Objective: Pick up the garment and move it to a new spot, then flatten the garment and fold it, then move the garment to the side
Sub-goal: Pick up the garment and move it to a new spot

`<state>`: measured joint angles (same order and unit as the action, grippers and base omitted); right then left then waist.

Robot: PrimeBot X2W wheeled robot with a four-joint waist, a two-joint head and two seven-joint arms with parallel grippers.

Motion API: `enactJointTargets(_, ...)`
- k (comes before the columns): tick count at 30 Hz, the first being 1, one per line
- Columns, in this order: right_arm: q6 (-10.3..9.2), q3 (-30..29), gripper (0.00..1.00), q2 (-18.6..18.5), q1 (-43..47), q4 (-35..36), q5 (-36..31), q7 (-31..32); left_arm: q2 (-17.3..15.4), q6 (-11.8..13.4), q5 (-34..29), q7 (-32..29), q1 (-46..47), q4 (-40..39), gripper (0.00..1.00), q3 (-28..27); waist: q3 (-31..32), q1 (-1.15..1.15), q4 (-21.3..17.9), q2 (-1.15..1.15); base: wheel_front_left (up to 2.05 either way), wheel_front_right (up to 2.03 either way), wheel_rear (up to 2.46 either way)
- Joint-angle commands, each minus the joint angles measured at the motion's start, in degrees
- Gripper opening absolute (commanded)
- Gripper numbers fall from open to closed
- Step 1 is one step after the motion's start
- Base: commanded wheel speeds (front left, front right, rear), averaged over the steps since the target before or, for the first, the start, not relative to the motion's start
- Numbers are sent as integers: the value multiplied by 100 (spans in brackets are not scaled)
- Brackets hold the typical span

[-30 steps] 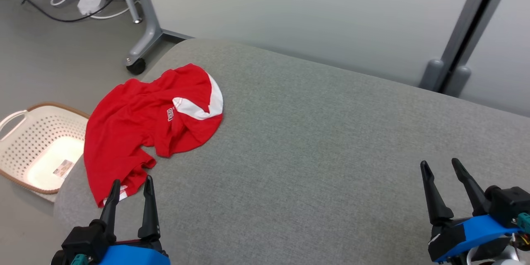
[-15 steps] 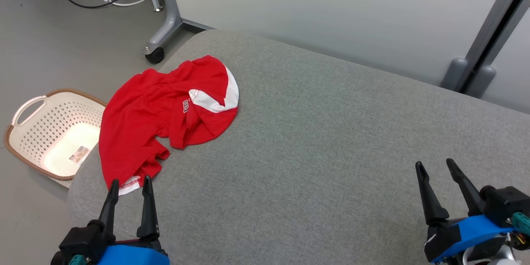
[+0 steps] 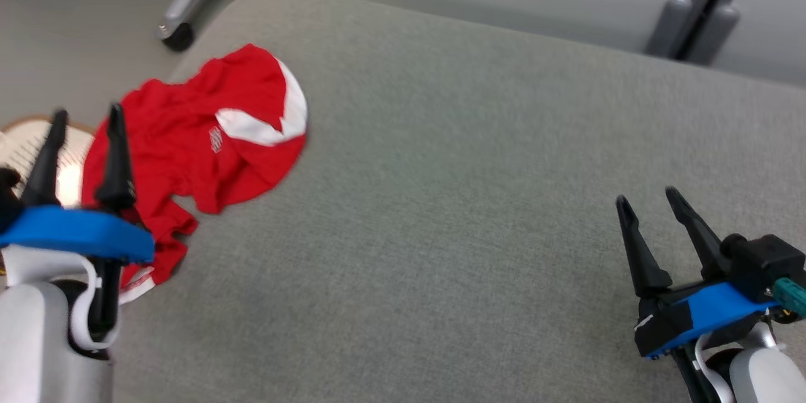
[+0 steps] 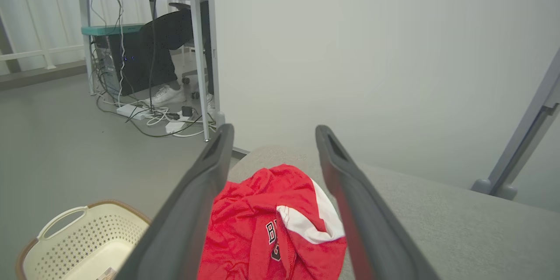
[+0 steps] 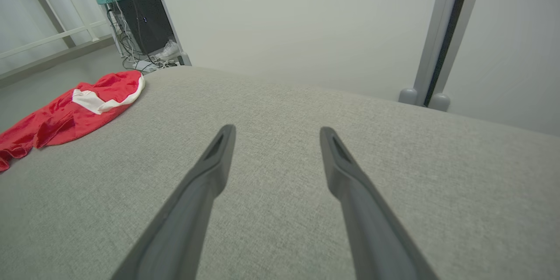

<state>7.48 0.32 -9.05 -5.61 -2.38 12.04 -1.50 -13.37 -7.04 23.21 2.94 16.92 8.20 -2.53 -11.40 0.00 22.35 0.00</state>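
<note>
Fingers (image 3: 116,164) spread on left gripper (image 3: 87,112) and right gripper (image 3: 647,196), nothing held. Garment (image 3: 208,138) crumpled, far left on grey cushion (image 3: 472,170); all steps pending.

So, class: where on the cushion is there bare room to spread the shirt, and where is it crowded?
Bare: the middle of the cushion, between shirt and right gripper. Crowded: its left end, where the crumpled shirt lies by the left gripper.
</note>
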Motion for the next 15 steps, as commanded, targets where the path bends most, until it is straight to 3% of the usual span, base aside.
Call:
enactJointTargets(1, 3, 120, 100, -94, -216, 77, -53, 46, -127, 13, 36, -218, 308, 127, 100, -25, -201, 0, -99, 0, 0, 0, 0)
enactJointTargets(8, 0, 788, 100, -347, -1154, 190, 38, 11, -673, 385, 346, -1293, 1535, 1032, 100, -473, -1185, 0, -922, 0, 0, 0, 0)
enactJointTargets(15, 3, 1189, 100, -268, -1708, 187, 159, -274, -1317, 1088, 522, -2338, 1766, 1853, 100, -1049, -1954, 0, -1875, 0, 0, 0, 0)
